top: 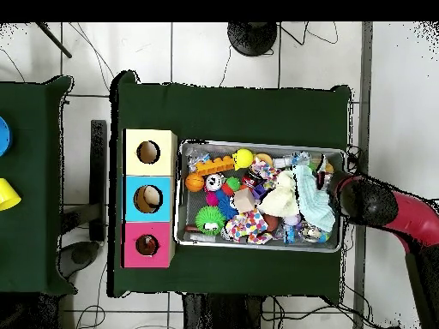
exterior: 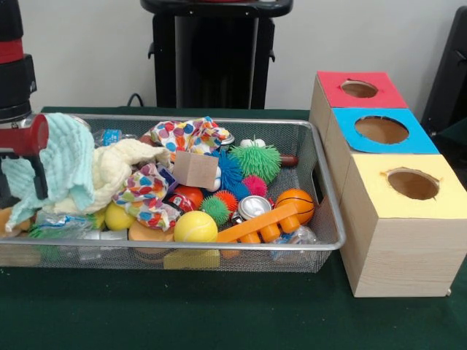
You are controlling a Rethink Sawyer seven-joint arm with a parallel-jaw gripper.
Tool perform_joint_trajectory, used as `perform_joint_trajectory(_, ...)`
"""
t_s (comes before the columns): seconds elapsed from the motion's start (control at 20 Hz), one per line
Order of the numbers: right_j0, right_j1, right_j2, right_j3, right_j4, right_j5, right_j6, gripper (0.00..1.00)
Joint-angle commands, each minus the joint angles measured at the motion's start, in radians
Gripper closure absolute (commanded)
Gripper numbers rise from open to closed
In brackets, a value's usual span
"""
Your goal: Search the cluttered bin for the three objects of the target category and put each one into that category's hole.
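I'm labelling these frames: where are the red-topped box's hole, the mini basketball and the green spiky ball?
hole (exterior: 359, 89), front view: middle of the round cut-out.
mini basketball (exterior: 295, 205), front view: its orange face.
green spiky ball (exterior: 255, 161), front view: centre of its spikes.

Wire mesh bin (exterior: 321, 157), silver, wide and shallow, sits on the green cloth, heaped with clutter. No plush animal can be made out among the cloths and balls. Beside the bin stands a row of three wooden boxes; the red-topped one carries the round hole (exterior: 359, 89), open, unobstructed.
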Motion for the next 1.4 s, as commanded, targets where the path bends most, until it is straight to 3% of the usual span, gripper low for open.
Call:
perform_joint_trajectory(0.05, -0.009, 0.029, 0.068, -0.025, 0.022, 0.135, -0.194, 0.0)
perform_joint_trajectory(1.4, 0.007, -0.004, 0.022, -0.131, -0.067, 0.206, -0.241, 0.0)
